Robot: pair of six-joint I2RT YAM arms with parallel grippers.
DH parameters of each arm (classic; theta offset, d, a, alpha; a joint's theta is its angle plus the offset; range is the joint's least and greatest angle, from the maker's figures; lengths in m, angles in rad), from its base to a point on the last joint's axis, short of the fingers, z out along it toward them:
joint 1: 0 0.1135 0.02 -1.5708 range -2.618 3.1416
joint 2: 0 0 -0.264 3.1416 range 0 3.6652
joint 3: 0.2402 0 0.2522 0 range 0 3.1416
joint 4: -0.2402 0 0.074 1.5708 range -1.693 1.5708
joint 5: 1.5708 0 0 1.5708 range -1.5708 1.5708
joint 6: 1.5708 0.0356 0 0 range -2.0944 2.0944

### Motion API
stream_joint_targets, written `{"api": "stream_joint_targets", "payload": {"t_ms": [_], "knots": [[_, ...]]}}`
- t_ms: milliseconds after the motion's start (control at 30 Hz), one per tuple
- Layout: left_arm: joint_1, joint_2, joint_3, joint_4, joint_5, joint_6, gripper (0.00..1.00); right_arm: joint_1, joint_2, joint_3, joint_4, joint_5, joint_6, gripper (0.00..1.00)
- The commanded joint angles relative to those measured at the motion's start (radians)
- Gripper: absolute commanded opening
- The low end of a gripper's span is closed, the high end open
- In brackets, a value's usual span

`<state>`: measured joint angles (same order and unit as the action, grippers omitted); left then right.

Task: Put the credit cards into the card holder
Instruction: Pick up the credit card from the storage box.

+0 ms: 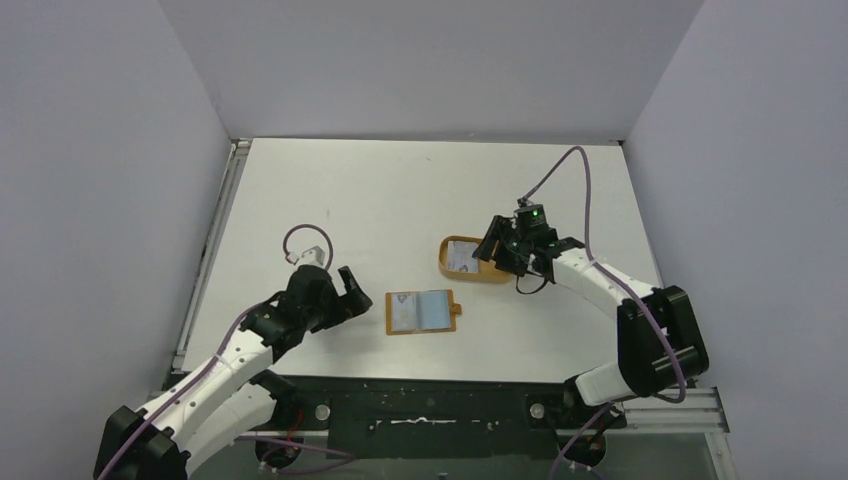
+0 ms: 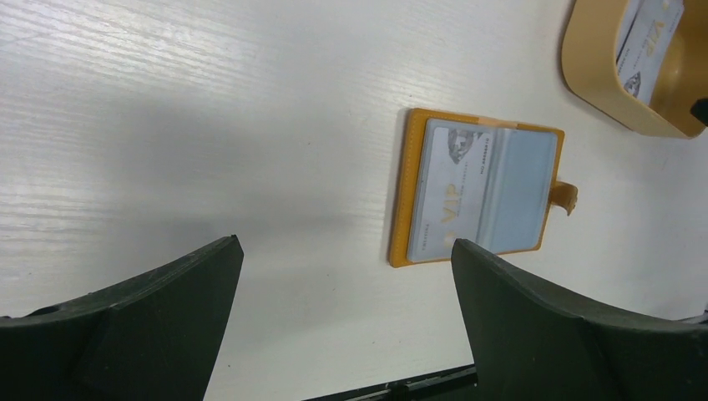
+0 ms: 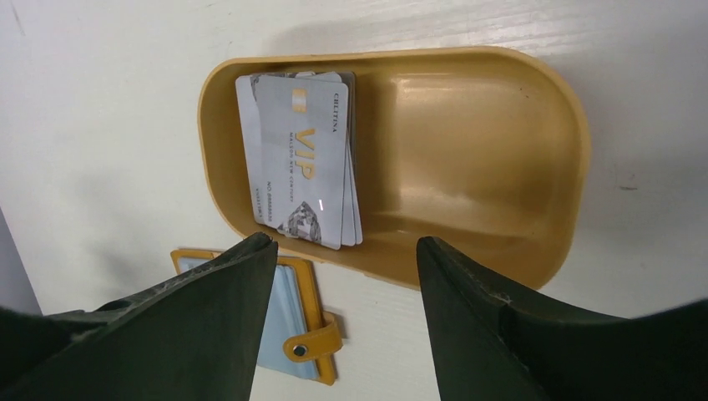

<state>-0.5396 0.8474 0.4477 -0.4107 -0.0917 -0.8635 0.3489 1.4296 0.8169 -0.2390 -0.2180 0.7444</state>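
Observation:
The tan-orange card holder [image 1: 422, 312] lies open on the table, snap tab to its right. It also shows in the left wrist view [image 2: 480, 190] with a silvery VIP card [image 2: 451, 196] in its left pocket, and partly in the right wrist view [image 3: 305, 322]. A stack of grey-white credit cards [image 3: 302, 165] lies in the left end of the orange oval tray [image 3: 493, 159], which also shows in the top view [image 1: 448, 268]. My right gripper [image 1: 497, 247] is open and empty just above the tray. My left gripper [image 1: 352, 292] is open and empty, left of the card holder.
The white table [image 1: 400, 190] is walled by grey panels at the back and sides. A metal rail [image 1: 215, 240] runs along the left edge. A black bar [image 1: 430, 405] with the arm bases runs along the near edge. A purple cable arcs over the right arm.

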Motion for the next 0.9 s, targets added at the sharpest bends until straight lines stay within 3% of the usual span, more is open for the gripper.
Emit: {"api": "stream_joint_targets", "payload": {"t_ms": [0,867], "knots": [[0.006,-0.032,0.01,0.026,0.041,0.027,0.97,0.0,0.067,0.07,0.108,-0.021,-0.017,0.63],[0.004,0.075,-0.024,0.138,0.124,0.029,0.9,0.021,0.281,0.17,0.082,-0.035,-0.08,0.56]]}}
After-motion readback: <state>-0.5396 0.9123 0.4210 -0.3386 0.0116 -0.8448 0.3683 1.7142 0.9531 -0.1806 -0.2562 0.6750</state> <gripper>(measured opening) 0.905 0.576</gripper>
